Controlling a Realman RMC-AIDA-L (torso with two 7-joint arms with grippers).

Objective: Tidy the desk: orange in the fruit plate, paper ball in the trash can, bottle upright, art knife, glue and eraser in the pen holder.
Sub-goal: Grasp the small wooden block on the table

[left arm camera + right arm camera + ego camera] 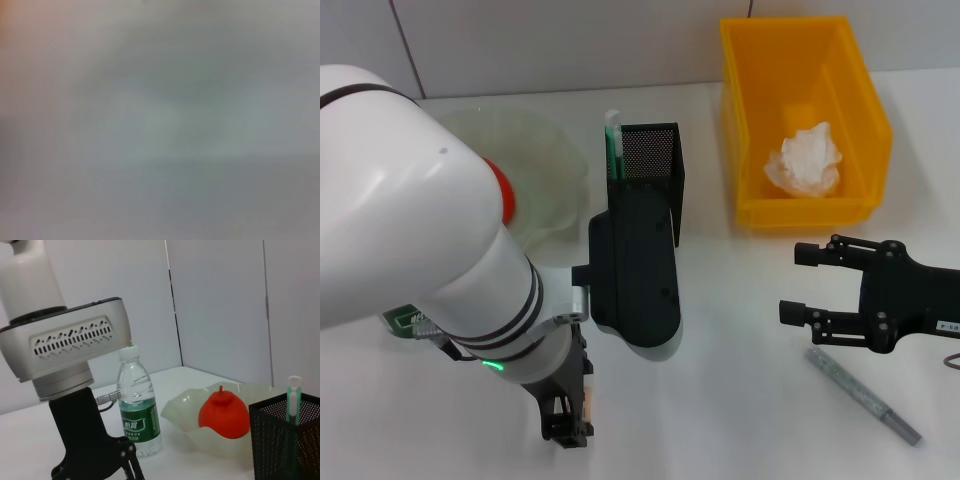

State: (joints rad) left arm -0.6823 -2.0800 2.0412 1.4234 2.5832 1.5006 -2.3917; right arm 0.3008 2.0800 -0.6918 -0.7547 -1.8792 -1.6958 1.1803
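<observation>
A: Where are we at?

B: Most is done, by the look of it. The red-orange lumpy orange (223, 412) sits in the wavy pale-green glass fruit plate (182, 412), the white crumpled paper ball (806, 160) lies in the bright yellow plastic trash can (745, 120), the clear water bottle w/ green label (136, 407) stands upright, and the mint-green art knife (613, 145) pokes out of the black mesh pen holder (655, 170).

A: So what's in hand?

B: I'd say the eraser. The left gripper (570, 420) is down low at the table's near edge, and a tan sliver (592, 402) shows right beside its fingers (prob. the eraser, too hidden to swear). Can't tell if the fingers are closed on it; the left wrist view is a blank blur.

A: Tips?

B: Confirm a firm pinch before lifting, it's tiny and could pop out. Then rise straight, clear the holder's rim and drop from just above the opening, away from the knife.

A: And the right side?

B: The right gripper (798, 283) hovers w/ jaws spread, holding nothing. The thin grey glue stick (862, 395) lies flat on the table just nearside of it, not touching. That's likely next.
</observation>
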